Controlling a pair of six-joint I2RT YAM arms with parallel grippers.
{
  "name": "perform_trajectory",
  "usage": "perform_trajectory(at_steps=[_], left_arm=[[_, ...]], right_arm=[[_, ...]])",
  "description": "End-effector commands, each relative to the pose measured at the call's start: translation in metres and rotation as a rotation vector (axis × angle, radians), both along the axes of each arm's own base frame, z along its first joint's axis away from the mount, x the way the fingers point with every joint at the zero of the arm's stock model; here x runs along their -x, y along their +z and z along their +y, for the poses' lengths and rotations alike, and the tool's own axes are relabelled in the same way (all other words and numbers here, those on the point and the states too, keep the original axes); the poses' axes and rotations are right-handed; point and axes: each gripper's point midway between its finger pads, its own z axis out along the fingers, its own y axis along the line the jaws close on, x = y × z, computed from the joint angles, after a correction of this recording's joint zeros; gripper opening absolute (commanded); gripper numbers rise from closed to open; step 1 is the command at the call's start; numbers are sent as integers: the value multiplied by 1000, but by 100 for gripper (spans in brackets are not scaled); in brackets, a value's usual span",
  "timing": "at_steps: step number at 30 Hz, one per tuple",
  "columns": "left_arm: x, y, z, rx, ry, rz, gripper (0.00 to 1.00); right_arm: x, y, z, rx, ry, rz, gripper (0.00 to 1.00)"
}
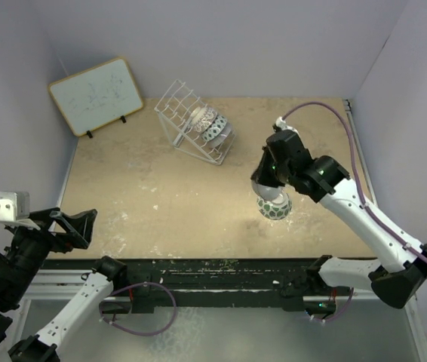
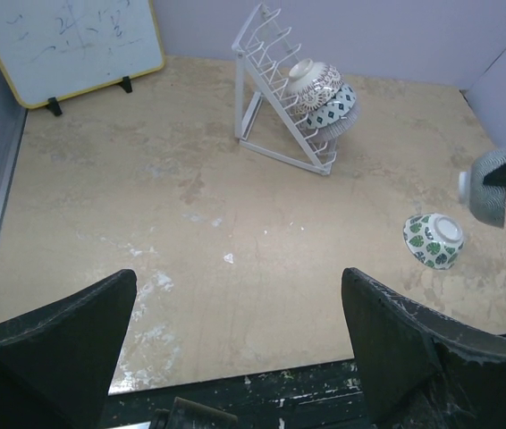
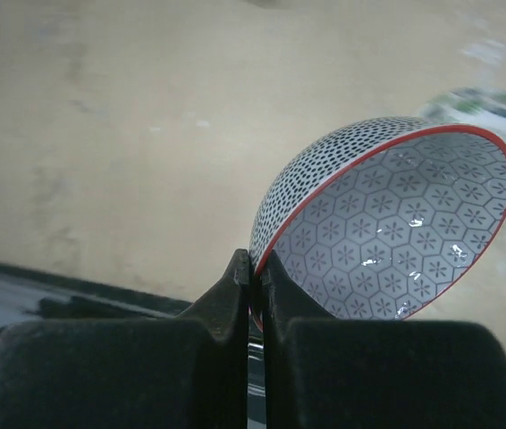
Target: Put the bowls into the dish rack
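Bowls of patterned ceramic [image 2: 324, 94], about three, stand in the white wire dish rack [image 2: 255, 67]. Your right fingers [image 3: 222, 308] clench the dotted, red-rimmed ceramic bowl [image 3: 387, 223] above the beige table [image 2: 146, 206]. The green-and-white bowl [image 2: 432, 239] waits there, and your left fingers [image 2: 65, 331] spread empty.

No legible text anywhere. Whiteboard [image 1: 95, 96], at the table's 10 o'clock corner: faint marker scrawl, loose strokes only, no readable letters or numbers.
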Motion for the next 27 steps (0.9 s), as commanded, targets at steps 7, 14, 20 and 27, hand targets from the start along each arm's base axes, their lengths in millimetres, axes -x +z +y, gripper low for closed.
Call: perform_trajectory(at_steps=[7,14,20,27], left_arm=[[9,32,11,20,32,-63,99],[15,38,17,27,52,-66,99],[14,39,18,24,61,-61,99],[13,38,20,17,74,-48,99]], right_arm=[[-58,184,152,-699,532,-489,0],[-91,238,159,-1023,695,-688,0],[-114,247,151,-1260,780,-769,0],[-133,234,150,-1377,828,-826,0]])
